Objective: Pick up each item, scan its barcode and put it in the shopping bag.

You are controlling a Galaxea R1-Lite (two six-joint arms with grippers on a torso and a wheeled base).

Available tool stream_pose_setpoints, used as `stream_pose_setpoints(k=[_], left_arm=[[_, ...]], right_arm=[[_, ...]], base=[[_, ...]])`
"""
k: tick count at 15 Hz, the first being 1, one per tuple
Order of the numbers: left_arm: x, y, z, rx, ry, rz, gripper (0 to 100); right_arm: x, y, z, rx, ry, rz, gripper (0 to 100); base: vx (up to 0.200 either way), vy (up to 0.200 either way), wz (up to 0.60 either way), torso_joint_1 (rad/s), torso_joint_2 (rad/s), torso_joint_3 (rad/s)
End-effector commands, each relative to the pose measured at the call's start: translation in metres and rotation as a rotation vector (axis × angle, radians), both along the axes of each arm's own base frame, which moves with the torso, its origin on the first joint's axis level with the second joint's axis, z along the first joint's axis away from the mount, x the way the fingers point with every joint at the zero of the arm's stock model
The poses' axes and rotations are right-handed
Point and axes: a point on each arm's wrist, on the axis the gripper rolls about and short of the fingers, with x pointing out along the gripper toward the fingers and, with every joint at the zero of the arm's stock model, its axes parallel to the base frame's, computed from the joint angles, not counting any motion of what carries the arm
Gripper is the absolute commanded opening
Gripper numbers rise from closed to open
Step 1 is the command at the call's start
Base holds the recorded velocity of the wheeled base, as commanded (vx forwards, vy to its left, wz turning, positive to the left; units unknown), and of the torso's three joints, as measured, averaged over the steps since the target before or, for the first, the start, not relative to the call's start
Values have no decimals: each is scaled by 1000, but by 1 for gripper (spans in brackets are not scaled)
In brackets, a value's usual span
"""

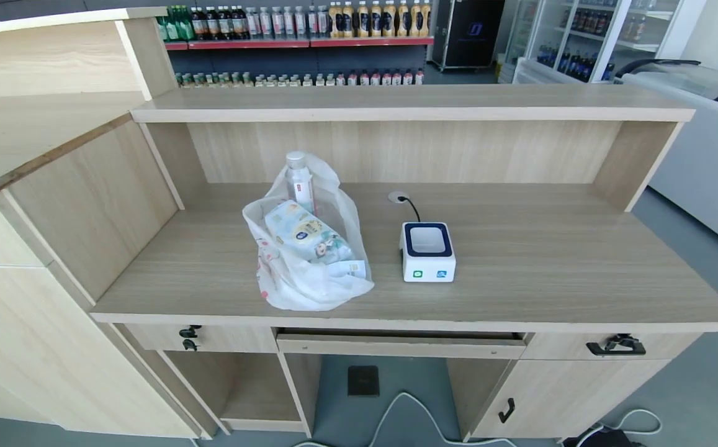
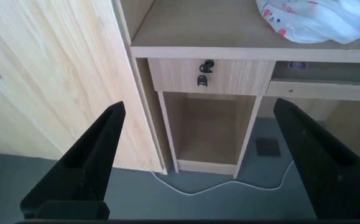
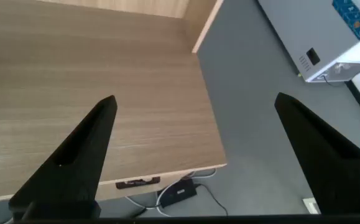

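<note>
Checkout counter with both grippers apart from the goods. The left gripper (image 2: 204, 168) has its two black fingers (image 2: 89, 165) spread wide; between them show the grey floor and an open cabinet bay under the counter. The white translucent plastic shopping bag (image 1: 309, 261) lies well apart from these fingers, on the pale wood-grain tabletop (image 1: 551, 261) near its front edge and left of centre. The left wrist view shows a corner of the bag over the small drawer with a key in its lock (image 2: 203, 71).

The right gripper (image 3: 198, 162) also has its black fingers (image 3: 74, 162) spread wide, over the right end of the tabletop and the grey floor (image 3: 260, 112) beside it, well apart from the bag.

Just to the right of the bag stands a white box-shaped barcode scanner with a dark blue rim around its window (image 1: 428, 251). Its black cable (image 1: 413, 210) runs back to a round grommet in the tabletop. A raised wooden ledge (image 1: 408, 102) encloses the tabletop at the back and sides.

The room behind holds red-edged store shelves lined with drink bottles (image 1: 309, 22), a glass-door cooler (image 1: 582, 37) and a white chest freezer (image 1: 706, 143).

The bag's mouth is open. A clear plastic bottle with a white cap (image 1: 300, 180) stands upright at the back of the bag, and a pale soft pack printed in blue and yellow (image 1: 306, 236) lies in front of the bottle.
</note>
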Motion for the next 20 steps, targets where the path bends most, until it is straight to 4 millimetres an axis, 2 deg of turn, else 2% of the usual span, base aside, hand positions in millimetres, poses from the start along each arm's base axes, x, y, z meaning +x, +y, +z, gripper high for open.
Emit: stream_pose_setpoints(k=[1,2,5,6,8,9,10,12,15,16,18,20], left_arm=[[0,0,0,0,0,1,100],[0,0,0,0,0,1,100],[0,0,0,0,0,1,100],[0,0,0,0,0,1,100],[0,0,0,0,0,1,100],[0,0,0,0,0,1,100],[0,0,0,0,0,1,100],[0,0,0,0,0,1,100],[0,0,0,0,0,1,100],[0,0,0,0,0,1,100],[0,0,0,0,0,1,100],[0,0,0,0,0,1,100]], right_arm=[[-45,-4,-31,33,4,-94,100],[-69,1,-53,72,-43,-128,100],[-126,24,-111,66,-118,-102,100],[-141,32,-135,81,-103,-73,100],[-175,44,-204,176,-69,-39,100],[-191,49,-228,192,-76,-26,100],[-207,52,-248,233,7,-39,100],[-218,53,-254,224,-71,-5,100],[-218,52,-254,226,-60,10,100],[-210,50,-251,225,5,-29,100],[-219,51,-254,212,-71,30,100],[-219,51,-254,228,-75,31,100]], base=[[0,0,0,-115,281,188],[0,0,0,-66,168,95],[0,0,0,-15,50,31],[0,0,0,0,0,0],[0,0,0,0,0,0],[0,0,0,0,0,0],[0,0,0,0,0,0],[0,0,0,0,0,0],[0,0,0,0,0,0],[0,0,0,0,0,0],[0,0,0,0,0,0],[0,0,0,0,0,0]])
